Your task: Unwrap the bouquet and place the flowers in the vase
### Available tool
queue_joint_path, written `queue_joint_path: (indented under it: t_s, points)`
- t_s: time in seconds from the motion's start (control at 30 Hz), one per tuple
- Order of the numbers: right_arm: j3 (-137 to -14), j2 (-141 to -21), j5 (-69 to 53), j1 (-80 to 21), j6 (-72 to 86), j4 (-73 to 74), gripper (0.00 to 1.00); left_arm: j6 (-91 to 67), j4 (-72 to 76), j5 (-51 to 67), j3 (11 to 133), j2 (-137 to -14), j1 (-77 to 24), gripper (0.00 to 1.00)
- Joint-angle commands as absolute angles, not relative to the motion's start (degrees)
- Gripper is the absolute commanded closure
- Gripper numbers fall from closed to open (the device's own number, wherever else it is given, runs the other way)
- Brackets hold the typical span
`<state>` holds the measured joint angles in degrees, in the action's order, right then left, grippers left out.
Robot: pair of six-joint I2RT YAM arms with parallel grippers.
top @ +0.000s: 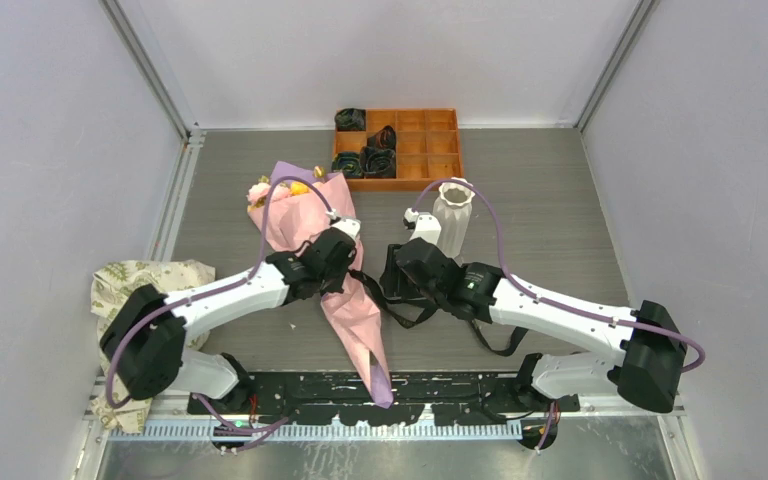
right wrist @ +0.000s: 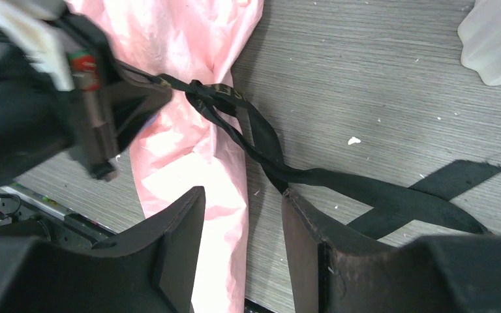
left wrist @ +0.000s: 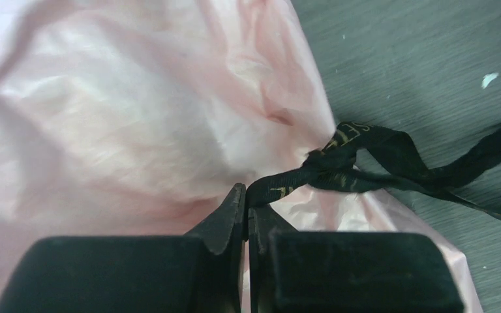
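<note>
**Ribbon knot first, paper after**

Bouquet (top: 355,330) placement first: the pink paper cone lies slantwise on the worktop (top: 560,220) between the two arms. Its narrow tip reaches the lower centre of the top view and its wide end points to the upper left.

At the cone's waist, the left fingers (left wrist: 235,208) are pinched tight on one strand of the black ribbon (left wrist: 365,166), just short of the knot. The right fingers (right wrist: 300,222) stand half apart with nothing clamped. A twisted ribbon tail runs along the worktop well below one of them.

The step in hand looks like untying. It would go best if the left pinch holds its strand while the right fingers close on the free tail. A pull away from the cone and low along the worktop should slip the knot rather than drag the whole bundle. A pull upward would likely tighten it or crumple the paper.

The flowers (top: 280,190) show as pink and yellow heads at the wide end, not yet freed.

The white vase (top: 452,215) stands just beyond the right wrist, close enough that a swing of that arm could knock it. An orange tray (top: 398,185) with dark fabric coils (top: 378,160) sits at the top centre, well clear. A leaf-print cloth (top: 145,280) lies at the left edge, also out of the way.
</note>
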<state>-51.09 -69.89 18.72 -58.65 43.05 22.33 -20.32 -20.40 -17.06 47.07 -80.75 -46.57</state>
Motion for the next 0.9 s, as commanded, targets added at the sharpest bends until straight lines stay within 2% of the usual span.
queue_joint_path:
  t_s: [0.0,0.47,0.87]
  points:
    - [-52.53,-72.41,18.17,-58.68,43.36,18.81,0.47,-22.5,-23.03,-23.34,51.47,-71.12,-46.87,0.97]
    - [-65.59,-92.13,17.87,-60.35,41.46,18.17,0.46,-23.8,-34.42,-27.58,62.52,-61.47,-46.89,0.97]
    - [-72.08,-103.16,22.51,-60.22,40.34,22.58,0.46,-24.87,-42.0,-38.22,74.05,-56.73,-46.76,0.97]
